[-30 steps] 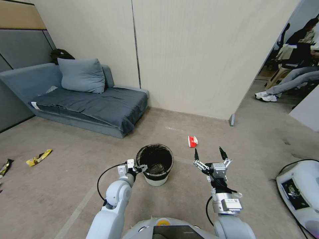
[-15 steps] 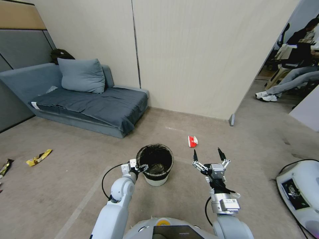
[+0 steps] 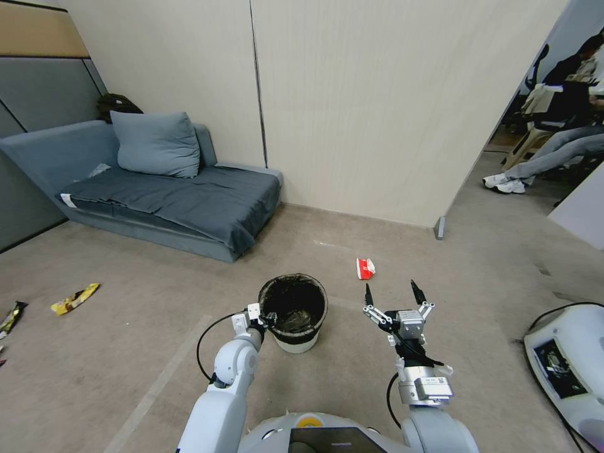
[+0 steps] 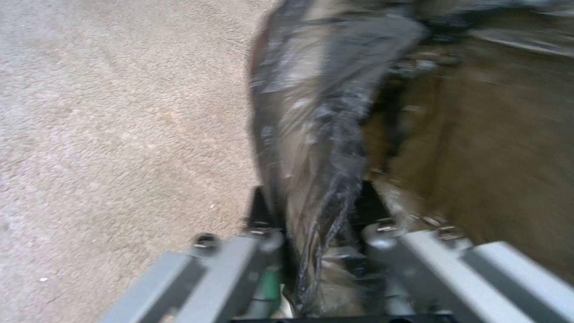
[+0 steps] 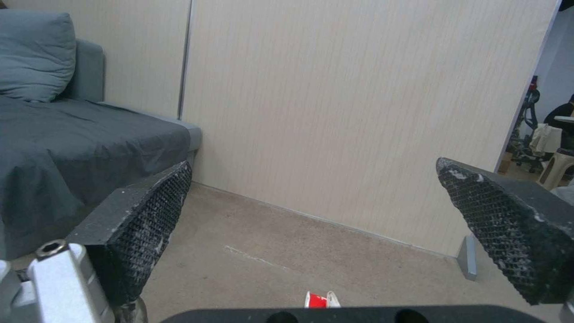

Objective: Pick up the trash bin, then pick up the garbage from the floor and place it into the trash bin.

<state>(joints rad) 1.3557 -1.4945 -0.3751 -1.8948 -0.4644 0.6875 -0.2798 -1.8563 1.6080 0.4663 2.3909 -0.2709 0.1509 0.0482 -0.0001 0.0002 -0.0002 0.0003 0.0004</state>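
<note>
The trash bin (image 3: 293, 340), white with a black bag liner, stands on the carpet just ahead of me. My left gripper (image 3: 267, 318) is shut on its near-left rim. In the left wrist view the gripper (image 4: 317, 211) has one finger on each side of the liner-covered rim (image 4: 326, 134). My right gripper (image 3: 391, 290) hangs open to the right of the bin with nothing in it, its pads (image 5: 143, 229) wide apart. Garbage lies on the floor. A red-and-white wrapper (image 3: 365, 268) (image 5: 320, 299) is just beyond the right gripper. A yellow snack packet (image 3: 74, 298) and a darker packet (image 3: 11, 318) lie far left.
A blue-grey sofa (image 3: 170, 201) with a pillow stands at the back left against the wall. A beige wall panel (image 3: 390, 126) closes off the back, ending at a foot (image 3: 439, 228). A white machine (image 3: 566, 365) with a cable sits on the floor at the right.
My left arm's elbow has swung rightward toward the bin while the gripper has come down and closed on the rim. The right gripper has drifted slightly left. The bin stays put.
</note>
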